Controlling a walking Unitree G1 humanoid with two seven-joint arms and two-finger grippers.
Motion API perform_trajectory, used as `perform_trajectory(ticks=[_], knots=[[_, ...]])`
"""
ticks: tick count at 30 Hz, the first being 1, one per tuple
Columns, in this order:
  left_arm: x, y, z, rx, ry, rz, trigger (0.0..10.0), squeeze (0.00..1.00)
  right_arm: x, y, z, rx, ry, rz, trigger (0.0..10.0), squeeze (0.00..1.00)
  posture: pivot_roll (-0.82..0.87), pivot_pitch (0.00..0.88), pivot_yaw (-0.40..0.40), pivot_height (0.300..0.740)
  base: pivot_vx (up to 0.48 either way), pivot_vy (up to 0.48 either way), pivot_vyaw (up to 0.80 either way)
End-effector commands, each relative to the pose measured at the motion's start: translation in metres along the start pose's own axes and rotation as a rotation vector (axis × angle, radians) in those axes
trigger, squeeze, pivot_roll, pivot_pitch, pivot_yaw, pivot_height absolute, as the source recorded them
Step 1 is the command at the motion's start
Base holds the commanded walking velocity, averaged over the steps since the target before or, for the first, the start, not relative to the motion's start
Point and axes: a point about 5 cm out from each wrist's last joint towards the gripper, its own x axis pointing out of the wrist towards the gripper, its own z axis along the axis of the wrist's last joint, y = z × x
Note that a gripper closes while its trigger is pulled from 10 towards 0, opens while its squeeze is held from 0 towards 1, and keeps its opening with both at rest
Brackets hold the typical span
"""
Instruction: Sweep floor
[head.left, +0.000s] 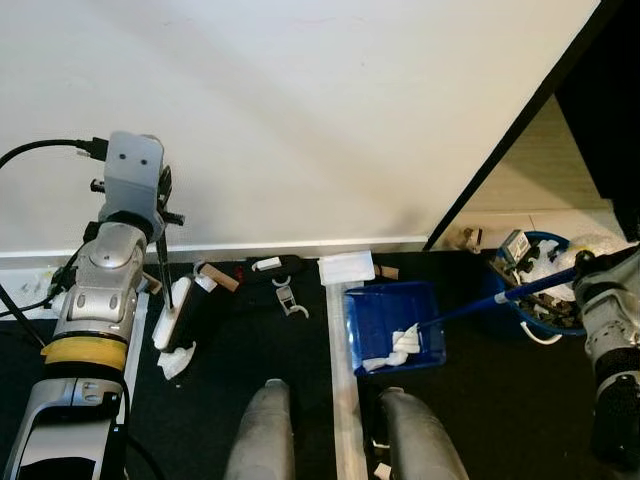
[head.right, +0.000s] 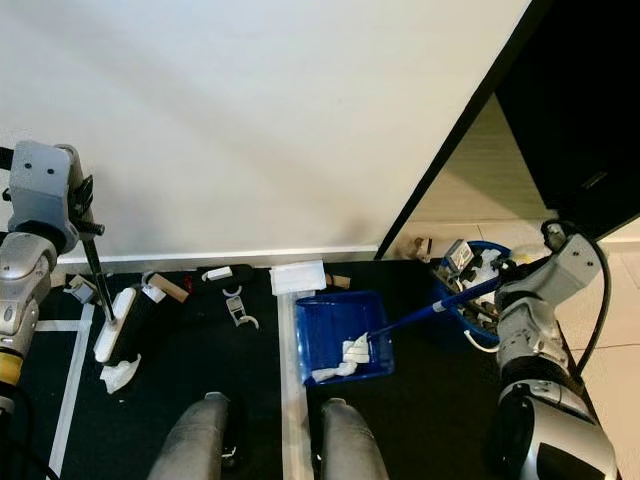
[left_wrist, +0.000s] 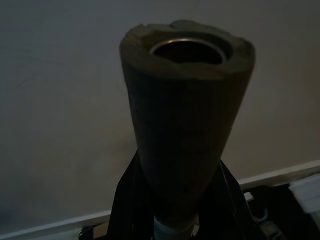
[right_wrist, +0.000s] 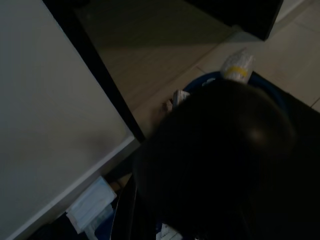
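Leftmost, the left gripper is raised near the white wall, its black fingers closed around the thin dark pole of a broom. That pole runs down to a white sweeping head resting on the black floor mat close to the skirting. In the left wrist view the broom's grey handle end rises as a thick hollow tube, with black fingers pressed against its base.

Beside the broom head lie scattered bits: a brown scrap, a small white block and a white clip. A strip of white tape runs along the mat between the robot's two grey legs.

Further right sits a blue dustpan, flat on the mat, with crumpled white paper inside its tray and a flat white packet just behind it. Its long blue handle slants up toward the right gripper, which seems to be clamped on the handle's end, though the wrist view is too dark to confirm the grasp.

Near that arm stands a blue bin full of rubbish, where the mat meets pale tiles and a dark door edge.
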Motion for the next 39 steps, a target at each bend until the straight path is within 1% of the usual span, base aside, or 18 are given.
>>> perform_trajectory(ticks=[1,2,4,5,9,14,15,17,20,21,25,26,28,30,31,34,37,39], knots=[[0.003,0.006,0.002,0.073,-0.02,0.028,10.0,0.0,-0.002,-0.002,-0.001,0.046,-0.051,-0.02,10.0,0.0,0.06,0.128,-0.028,0.74,0.0,0.0,0.0],[0.003,0.006,0.002,0.073,-0.02,0.028,10.0,0.0,-0.002,-0.002,-0.001,0.046,-0.051,-0.02,10.0,0.0,0.06,0.128,-0.028,0.74,0.0,0.0,0.0],[0.004,0.01,-0.004,0.155,-0.003,0.022,10.0,0.0,-0.005,0.005,-0.011,0.075,-0.051,-0.017,10.0,0.0,0.06,0.141,-0.022,0.74,0.0,0.0,0.0],[0.004,0.01,-0.004,0.155,-0.003,0.022,10.0,0.0,-0.005,0.005,-0.011,0.075,-0.051,-0.017,10.0,0.0,0.06,0.141,-0.022,0.74,0.0,0.0,0.0],[0.006,0.02,-0.005,0.253,-0.004,0.046,10.0,0.0,-0.009,0.024,-0.028,0.09,-0.035,0.014,10.0,0.0,0.06,0.176,-0.019,0.74,0.0,0.0,0.0],[0.01,0.023,-0.006,0.269,-0.021,0.081,10.0,0.0,-0.01,0.035,-0.036,0.088,-0.013,0.028,10.0,0.0,0.05,0.204,-0.032,0.74,0.0,0.0,0.0],[0.011,0.023,-0.012,0.28,-0.008,0.109,10.0,0.0,-0.011,0.042,-0.04,0.068,0.01,0.046,10.0,0.0,0.03,0.237,-0.051,0.74,0.0,0.0,0.0],[0.012,0.022,-0.015,0.28,-0.004,0.119,10.0,0.0,-0.011,0.044,-0.041,0.059,0.016,0.052,10.0,0.0,0.03,0.242,-0.054,0.74,0.0,0.0,0.0],[0.01,0.016,-0.034,0.204,0.058,0.14,10.0,0.0,-0.011,0.052,-0.041,0.032,0.015,0.074,10.0,0.0,0.0,0.266,-0.073,0.74,0.0,0.0,0.0],[0.01,0.016,-0.034,0.204,0.058,0.14,10.0,0.0,-0.011,0.052,-0.041,0.032,0.015,0.074,10.0,0.0,0.0,0.266,-0.073,0.74,0.0,0.0,0.0],[0.009,0.006,-0.049,0.108,0.119,0.176,10.0,0.0,-0.011,0.062,-0.039,0.0,0.008,0.112,10.0,0.0,-0.04,0.287,-0.09,0.74,0.0,0.0,0.0],[0.009,0.001,-0.053,0.055,0.144,0.198,10.0,0.0,-0.011,0.068,-0.038,-0.015,0.003,0.134,10.0,0.0,-0.04,0.293,-0.093,0.74,0.0,0.0,0.0],[0.009,0.001,-0.053,0.055,0.144,0.198,10.0,0.0,-0.011,0.068,-0.038,-0.015,0.003,0.134,10.0,0.0,-0.04,0.293,-0.093,0.74,0.0,0.0,0.0],[0.011,-0.013,-0.058,0.004,0.181,0.206,10.0,0.0,-0.011,0.076,-0.036,-0.039,-0.006,0.167,10.0,0.0,-0.07,0.3,-0.092,0.74,0.0,0.0,0.0],[0.011,-0.013,-0.058,0.004,0.181,0.206,10.0,0.0,-0.011,0.076,-0.036,-0.039,-0.006,0.167,10.0,0.0,-0.07,0.3,-0.092,0.74,0.0,0.0,0.0],[0.014,-0.032,-0.06,-0.024,0.23,0.203,10.0,0.0,-0.011,0.082,-0.034,-0.064,-0.016,0.199,10.0,0.0,-0.08,0.302,-0.09,0.74,0.0,0.0,0.0],[0.016,-0.039,-0.058,-0.07,0.231,0.205,10.0,0.0,-0.011,0.082,-0.034,-0.076,-0.017,0.203,10.0,0.0,-0.08,0.302,-0.091,0.74,0.0,0.0,0.0],[0.021,-0.051,-0.051,-0.176,0.219,0.211,10.0,0.0,-0.012,0.079,-0.035,-0.082,-0.016,0.2,10.0,0.0,-0.08,0.303,-0.09,0.74,0.0,0.0,0.0]])
